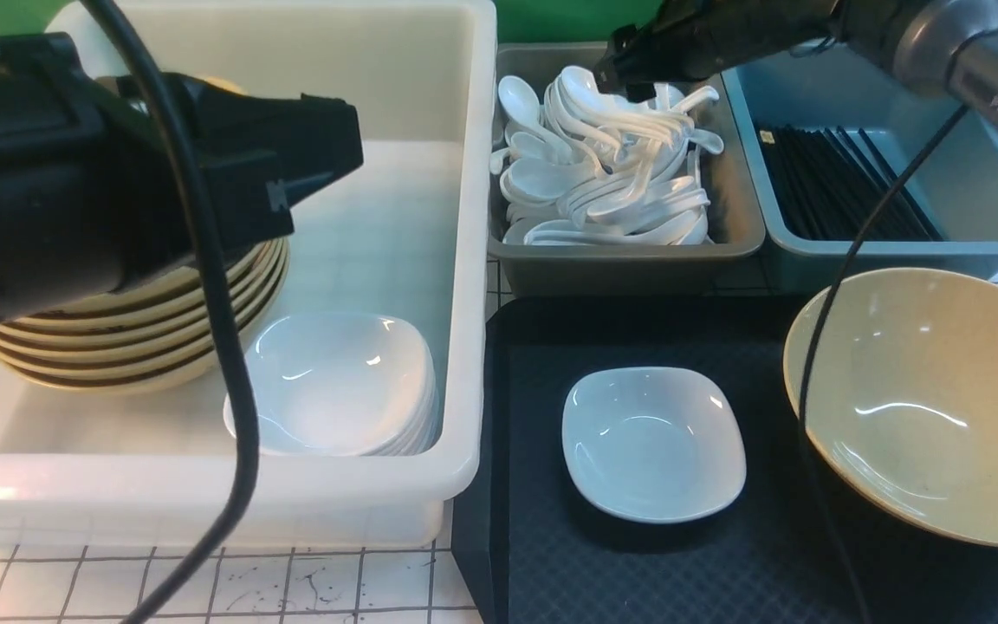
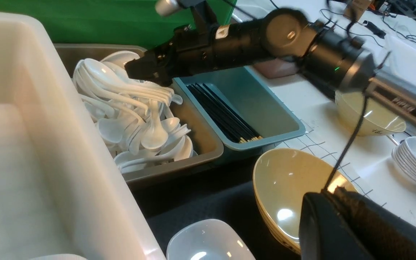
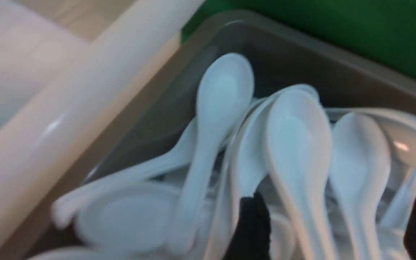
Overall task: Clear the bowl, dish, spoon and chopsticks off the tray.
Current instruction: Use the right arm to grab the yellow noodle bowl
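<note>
Now right pincer [image 1: 620, 76] hangs over grey bin [image 1: 638, 260], jaws wide, gripping nothing. Below lies spoon pile [image 1: 612, 173]; task's own one indistinguishable. Left pincer [image 1: 330, 152] shut, empty, above white tub [image 1: 464, 260]. Bowl [image 1: 932, 407], dish [image 1: 653, 442] sit on tray [image 1: 638, 572], likely next to go.

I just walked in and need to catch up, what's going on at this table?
A two-armed robot is clearing a black tray. Its right pincer hangs open over the grey bin heaped with white soup spoons, holding nothing. The left pincer is shut above the white tub. Black chopsticks lie in the blue bin. The white dish and the olive-yellow bowl sit on the tray, not yet cleared.
</note>
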